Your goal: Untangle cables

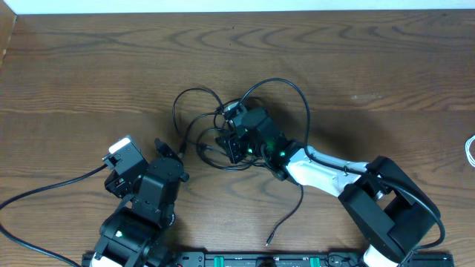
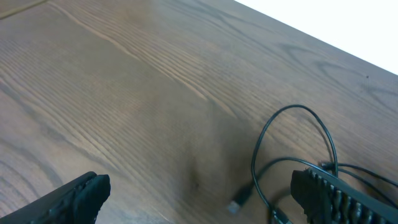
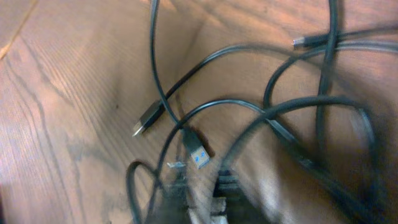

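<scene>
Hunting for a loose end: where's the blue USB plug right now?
In the right wrist view, the blue USB plug lies bottom centre on the table, lower right of a silver-tipped plug, among the black cables.

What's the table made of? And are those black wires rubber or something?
The table looks like wood or wood veneer: brown, wavy grain lines, smooth matte top. The black cables look like rubbery plastic, slightly glossy, bending in soft loops. The plug tip looks like silvery metal.
</scene>
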Action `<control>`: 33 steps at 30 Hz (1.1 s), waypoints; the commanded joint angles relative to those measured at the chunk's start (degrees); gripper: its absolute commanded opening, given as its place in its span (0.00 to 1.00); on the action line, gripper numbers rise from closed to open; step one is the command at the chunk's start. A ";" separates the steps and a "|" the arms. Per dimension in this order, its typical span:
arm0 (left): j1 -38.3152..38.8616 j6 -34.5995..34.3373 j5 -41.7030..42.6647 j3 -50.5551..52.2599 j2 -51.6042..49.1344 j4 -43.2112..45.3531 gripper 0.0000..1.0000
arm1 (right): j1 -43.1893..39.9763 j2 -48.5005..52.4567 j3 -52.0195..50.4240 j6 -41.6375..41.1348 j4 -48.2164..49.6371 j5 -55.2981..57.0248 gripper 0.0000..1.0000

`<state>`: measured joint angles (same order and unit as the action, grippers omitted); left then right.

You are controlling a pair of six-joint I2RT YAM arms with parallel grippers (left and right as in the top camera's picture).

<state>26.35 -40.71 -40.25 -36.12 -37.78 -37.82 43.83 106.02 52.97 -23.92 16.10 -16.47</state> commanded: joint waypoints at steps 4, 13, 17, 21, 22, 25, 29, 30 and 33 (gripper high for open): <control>-0.31 -0.52 4.70 -0.48 0.00 -0.55 1.00 | -4.20 -5.01 1.51 2.51 0.66 4.15 0.01; -0.31 -0.55 13.44 -0.48 -0.46 -0.22 1.00 | -22.51 -27.91 1.90 4.68 -8.52 6.03 0.01; -0.31 -0.55 17.92 -0.48 -1.81 1.36 1.00 | -28.11 -34.12 1.88 4.68 -18.18 6.01 0.01; -0.31 -0.55 21.92 -0.48 -4.22 4.31 1.00 | -30.38 -37.86 1.88 4.70 -22.86 -2.29 0.01; -0.31 -0.55 23.06 -0.48 -4.92 5.27 1.00 | -30.47 -38.16 1.88 4.76 -22.73 -5.46 0.01; -0.31 -0.52 30.84 -0.48 -8.39 10.32 1.00 | -29.73 -37.73 1.88 8.28 -20.52 -17.31 0.01; -0.31 2.32 41.05 -0.48 -12.35 15.93 1.00 | -28.96 -36.57 1.88 7.48 -19.65 -17.79 0.01; -0.31 4.33 44.44 -0.48 -13.42 17.68 1.00 | -28.81 -36.30 1.88 6.32 -19.26 -17.75 0.01; -0.31 6.64 53.46 -0.48 -16.26 22.77 1.00 | -28.63 -35.98 1.88 2.08 -17.53 -17.77 0.01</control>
<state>26.30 -38.17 -0.97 -36.12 -51.70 -18.22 14.81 69.49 54.57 -18.39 -2.79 -31.22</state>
